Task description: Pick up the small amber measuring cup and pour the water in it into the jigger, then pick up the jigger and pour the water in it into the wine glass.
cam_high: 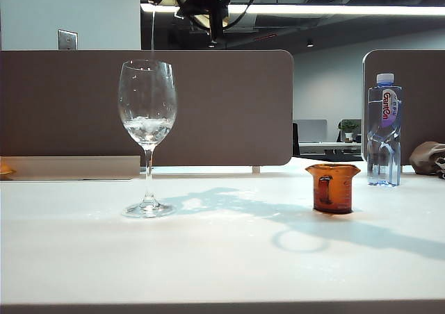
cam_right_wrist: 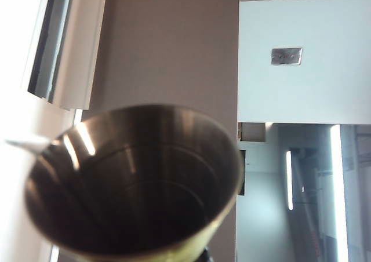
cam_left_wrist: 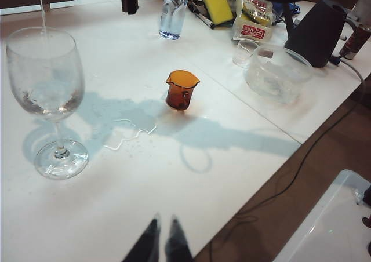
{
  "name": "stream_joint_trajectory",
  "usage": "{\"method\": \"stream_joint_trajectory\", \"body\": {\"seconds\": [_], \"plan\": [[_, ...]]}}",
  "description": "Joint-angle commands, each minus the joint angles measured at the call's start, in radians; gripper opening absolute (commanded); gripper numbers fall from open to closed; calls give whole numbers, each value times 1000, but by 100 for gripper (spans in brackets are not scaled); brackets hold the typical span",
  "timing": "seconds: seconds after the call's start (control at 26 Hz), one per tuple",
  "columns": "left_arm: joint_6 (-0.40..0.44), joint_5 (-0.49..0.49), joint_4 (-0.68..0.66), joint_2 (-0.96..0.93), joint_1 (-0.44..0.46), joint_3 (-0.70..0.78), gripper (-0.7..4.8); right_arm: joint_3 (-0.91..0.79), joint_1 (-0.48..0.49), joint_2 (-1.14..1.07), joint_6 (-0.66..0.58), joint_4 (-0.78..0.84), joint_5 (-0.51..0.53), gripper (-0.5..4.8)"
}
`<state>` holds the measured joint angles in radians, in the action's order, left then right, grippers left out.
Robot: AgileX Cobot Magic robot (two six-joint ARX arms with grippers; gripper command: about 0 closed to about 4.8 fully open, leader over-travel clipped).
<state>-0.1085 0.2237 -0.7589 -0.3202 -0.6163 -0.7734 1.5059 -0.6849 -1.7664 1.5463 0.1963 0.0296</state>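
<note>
One thin stream of water (cam_high: pixel 153 29) falls from the top edge of the exterior view into the wine glass (cam_high: pixel 147 112), which stands on its foot at the left of the white table (cam_high: pixel 222 258); a small pool already sits in the bottom of the bowl. The step in hand is the second pour, and by my reading it is well along.

The left gripper (cam_left_wrist: pixel 163 239) is held well above the table, its two dark fingertips close together with only a slit between them and nothing held, well apart from the glass.

Further right, the small amber measuring cup (cam_high: pixel 333 187) stands upright on the table, handle toward the camera, with spilled drops and a thin trail of water (cam_left_wrist: pixel 130 137) on the table between it and the glass. Behind it at the far right stands a clear water bottle (cam_high: pixel 384 130).

The right gripper is only partly seen, dark at the top edge of the exterior view and hidden in its own wrist view, but that view is filled by the tilted mouth of the gold jigger (cam_right_wrist: pixel 133 186), with a bright sliver of water (cam_right_wrist: pixel 26 143) leaving its rim, so I judge it clamped on the jigger's waist.

To pour well, keep the rim's low point over the middle of the bowl, since the stream drops from high up and any sideways drift would land it on the rim or table. Add tilt slowly so the stream stays narrow, and hold until the last drops fall before levelling.
</note>
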Motion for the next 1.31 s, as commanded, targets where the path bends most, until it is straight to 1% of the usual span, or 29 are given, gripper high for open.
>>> {"method": "stream_joint_trajectory", "body": {"seconds": [0.04, 0.23, 0.42, 0.46, 0.5, 0.54, 0.58, 0.65, 0.69, 0.73, 0.77, 0.81, 0.89, 0.96, 1.12, 1.19, 1.27, 1.31], "plan": [[3, 0, 13, -1, -1, -6, 26, 7, -4, 7, 12, 48, 7, -5], [3, 0, 13, -1, -1, -6, 26, 7, -4, 7, 85, 56, 27, -5], [3, 0, 13, -1, -1, -6, 26, 7, -7, 7, 74, 119, 43, -5], [3, 0, 13, -1, -1, -6, 26, 7, -8, 7, 9, 117, 33, -5], [3, 0, 13, -1, -1, -6, 26, 7, -7, 7, -127, 118, 5, -5], [3, 0, 13, -1, -1, -6, 26, 6, -3, 6, -235, 119, -36, -5], [3, 0, 13, -1, -1, -6, 26, -1, 11, 6, -376, 118, -101, -5], [3, 0, 13, -1, -1, -6, 26, -26, 29, 7, -536, 120, -164, -5], [3, 0, 13, -1, -1, -6, 26, -55, 50, 8, -676, 123, -196, -5], [3, 1, 13, -1, -1, -6, 26, -103, 74, 10, -818, 124, -185, -4], [3, 1, 13, -1, -1, -6, 26, -130, 81, 12, -866, 130, -175, -5], [3, 1, 13, -1, -1, -6, 26, -200, 90, 13, -962, 174, -129, -5], [3, 0, 13, -1, -1, -6, 26, -271, 96, 13, -1046, 243, -99, -5], [3, 0, 13, -1, -1, -6, 26, -367, 97, 13, -1152, 362, -88, -5], [3, 0, 13, -1, -1, -6, 26, -520, 103, 1, -1304, 586, -76, -5], [3, 1, 13, -1, -1, -6, 26, -568, 111, -13, -1372, 658, -72, -5], [3, 0, 13, -1, -1, -6, 26, -620, 120, -49, -1490, 725, -42, -5], [3, 0, 13, -1, -1, -6, 26, -633, 120, -68, -1495, 746, -26, -5]]}}
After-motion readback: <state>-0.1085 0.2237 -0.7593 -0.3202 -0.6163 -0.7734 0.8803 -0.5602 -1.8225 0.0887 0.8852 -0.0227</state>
